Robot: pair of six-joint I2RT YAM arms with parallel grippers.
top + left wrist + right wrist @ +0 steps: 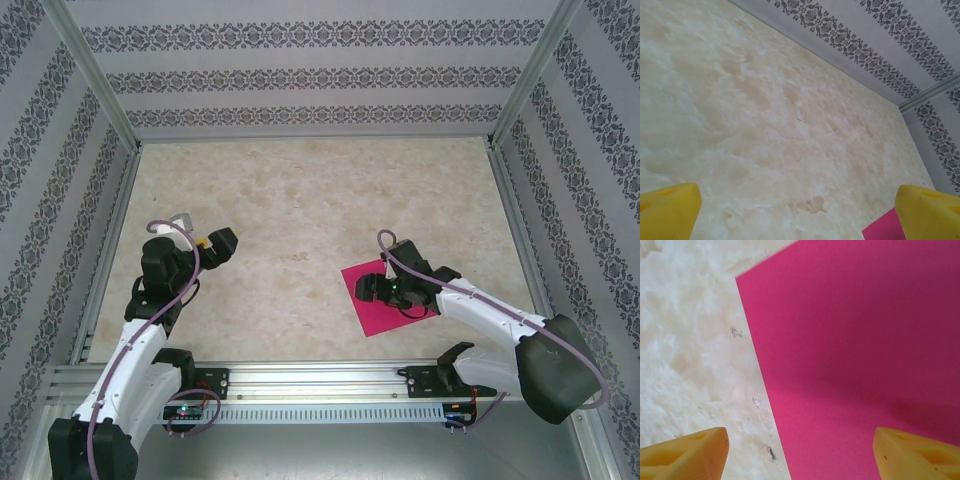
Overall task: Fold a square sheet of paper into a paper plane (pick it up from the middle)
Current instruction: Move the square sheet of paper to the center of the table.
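Square sheet of paper [372,316] lies flat on the table [300,190], right of centre, toward the near edge.

Top view: right gripper [362,288] is over the sheet's left part; left gripper [205,233] is well apart, at the left.

Left wrist view: jaws spread wide above bare table; a sheet corner [885,228] shows near right.

Right wrist view: jaws spread, pinching nothing; the sheet's left edge runs between the fingers.

Left arm [130,350] tucked near its base, elbow bent, wrist aimed forward. Left fingers [667,212] spread fully wide. Right arm [490,315] reaches inward toward centre, wrist pitched down and low. Right fingers [685,455] parted wide, not clamped.
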